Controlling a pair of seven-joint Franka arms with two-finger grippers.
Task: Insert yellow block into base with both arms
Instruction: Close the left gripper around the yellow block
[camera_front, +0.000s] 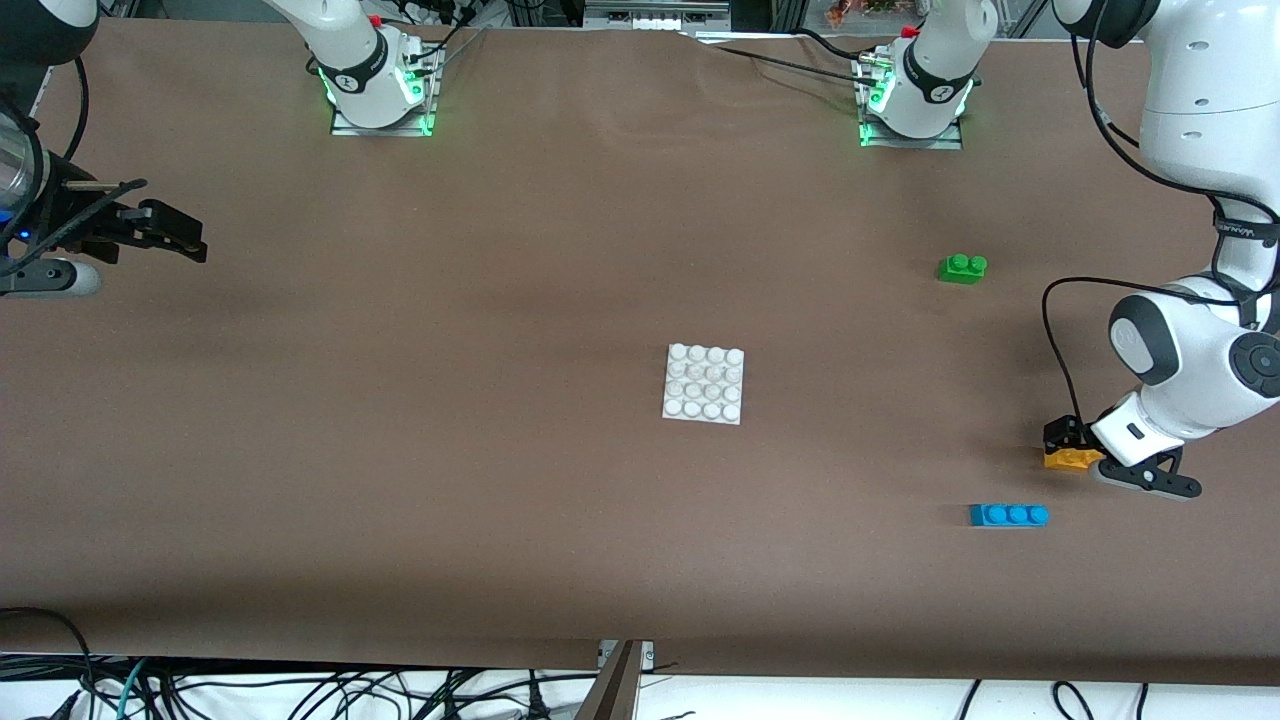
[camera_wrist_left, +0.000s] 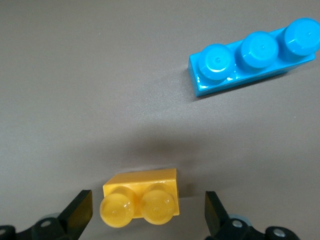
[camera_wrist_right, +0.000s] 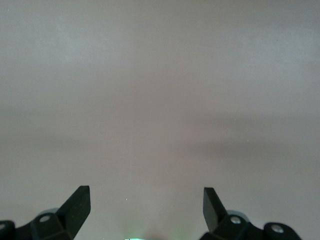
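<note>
Front view: the left gripper (camera_front: 1068, 445) covers part of the yellow block (camera_front: 1072, 459), so finger contact cannot be told. Left wrist view: the picture's edge crops the gripper body and one stud of the blue brick (camera_wrist_left: 255, 55). The right arm (camera_front: 30, 150) runs out of frame at its end of the table.

Tabletop (camera_front: 400, 450) is covered in matt brown cloth-like sheet, faintly rippled near the bases, no shine; yellow block (camera_wrist_left: 142, 197) is glossy smooth plastic with highlights on its rounded studs, blue brick (camera_wrist_left: 250, 55) same glossy moulded plastic with bright glints, green brick (camera_front: 962, 267) plastic too, sheen hard to judge; base (camera_front: 703, 383) is white plastic, smooth, slightly satin studs. Arms' shells (camera_front: 1190, 380) are glossy white plastic with black joint bands; left end effector (camera_wrist_left: 149, 212) and right end effector (camera_wrist_right: 146, 210) fingers look matt black.
</note>
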